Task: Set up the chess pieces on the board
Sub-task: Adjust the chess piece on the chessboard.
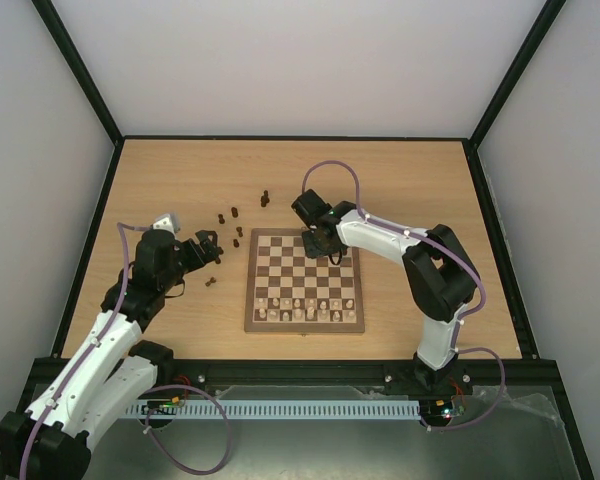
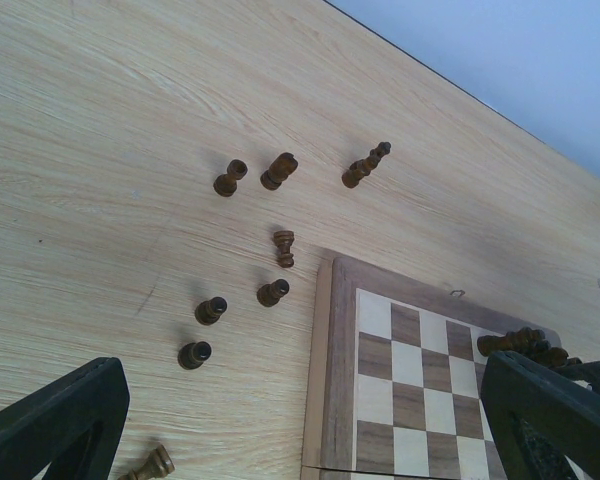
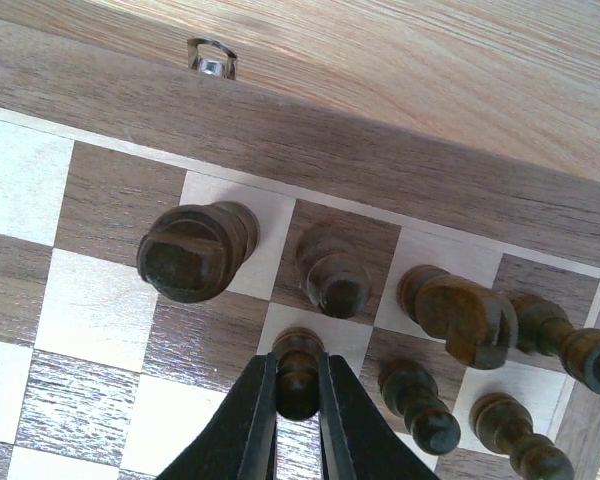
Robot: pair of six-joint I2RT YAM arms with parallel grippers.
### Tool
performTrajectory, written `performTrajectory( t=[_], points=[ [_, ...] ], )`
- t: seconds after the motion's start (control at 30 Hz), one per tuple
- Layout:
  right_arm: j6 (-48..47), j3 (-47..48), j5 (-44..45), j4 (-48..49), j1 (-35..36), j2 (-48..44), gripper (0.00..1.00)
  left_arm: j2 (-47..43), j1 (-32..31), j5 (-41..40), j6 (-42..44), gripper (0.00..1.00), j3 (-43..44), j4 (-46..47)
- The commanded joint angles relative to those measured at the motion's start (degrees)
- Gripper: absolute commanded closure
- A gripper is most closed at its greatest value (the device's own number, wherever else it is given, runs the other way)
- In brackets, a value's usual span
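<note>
Over grained board (image 3: 380, 170) — right claw (image 3: 298, 372) pinches rounded pawn (image 3: 298, 346).

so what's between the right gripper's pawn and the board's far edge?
One dark piece on the back-row square just ahead of the pawn, then only the board frame. Clear in the right wrist view.

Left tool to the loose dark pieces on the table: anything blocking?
Nothing visible does. The left tool is open over bare table, and the pieces are scattered just ahead of it with gaps between them. The board lies off to one side, not between.
</note>
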Motion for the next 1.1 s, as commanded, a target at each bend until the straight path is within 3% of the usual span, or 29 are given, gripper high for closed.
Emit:
performTrajectory(
  t=[0.0, 0.67, 0.73, 0.83, 1.07],
  points=[
    [0.1, -0.4, 0.9, -2.9, -0.2, -0.3, 0.90, -0.4, 0.1, 0.4, 0.6, 0.01, -0.4, 0.0],
    [0.3, -2.6, 0.9, -2.4, -0.3, -1.5, 0.87, -0.4, 0.2, 0.3, 0.5, 0.01, -0.4, -0.1],
    [0.2, -2.5, 0.4, -2.3, -0.3, -1.5, 0.82, -0.5, 0.2, 0.3, 0.5, 0.01, -0.3, -0.1],
    [0.0, -2.5, -1.6, -1.7, -0.3, -2.5, 0.64, -0.5, 0.2, 0.2, 0.4, 0.00, -0.4, -0.1],
    [-0.7, -0.7, -6.0, -1.4, -0.3, -6.5, 0.57, -0.4, 0.2, 0.0, 0.2, 0.00, -0.3, -0.1]
  ],
)
